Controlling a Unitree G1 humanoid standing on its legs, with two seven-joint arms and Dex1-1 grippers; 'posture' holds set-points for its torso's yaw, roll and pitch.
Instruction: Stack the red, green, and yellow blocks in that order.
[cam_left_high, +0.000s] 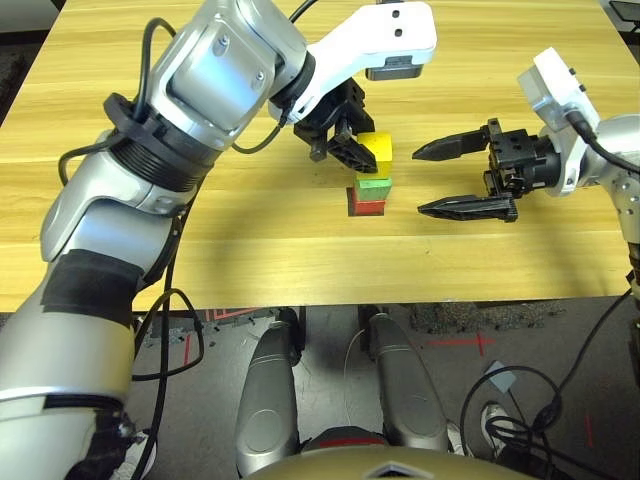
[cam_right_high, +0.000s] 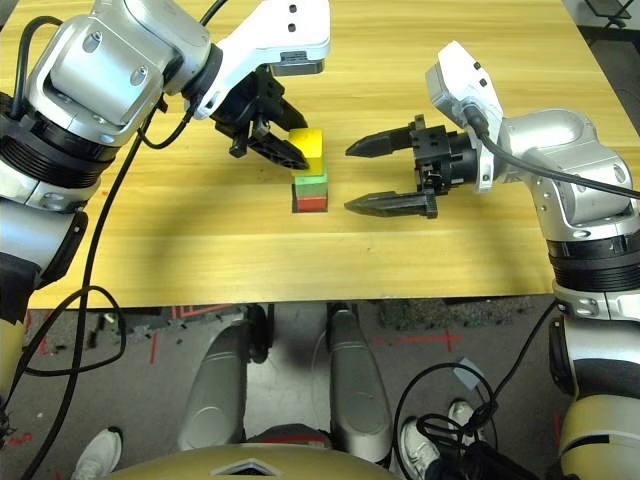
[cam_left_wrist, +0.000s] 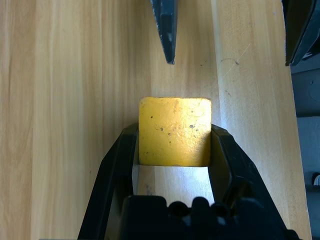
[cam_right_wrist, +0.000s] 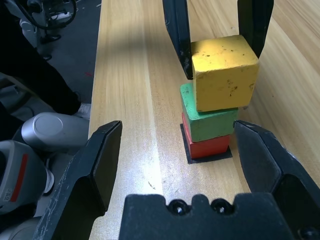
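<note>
Last block going on — the left gripper (cam_right_wrist: 220, 35) is clamped on the yellow block (cam_right_wrist: 224, 72), holding it at the top of the green block (cam_right_wrist: 207, 117), which sits on the red block (cam_right_wrist: 209, 145). It looks slightly askew; squaring it before letting go seems wise. The right gripper (cam_left_high: 465, 178), jaws wide, waits just beside the stack — nothing blocks the drop.

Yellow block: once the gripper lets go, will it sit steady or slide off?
The yellow block, held in the left gripper, looks rigid and flat-faced, so it won't roll. It sits skewed, overhanging the green block, so it could tip. Its matte faces probably grip well.
</note>
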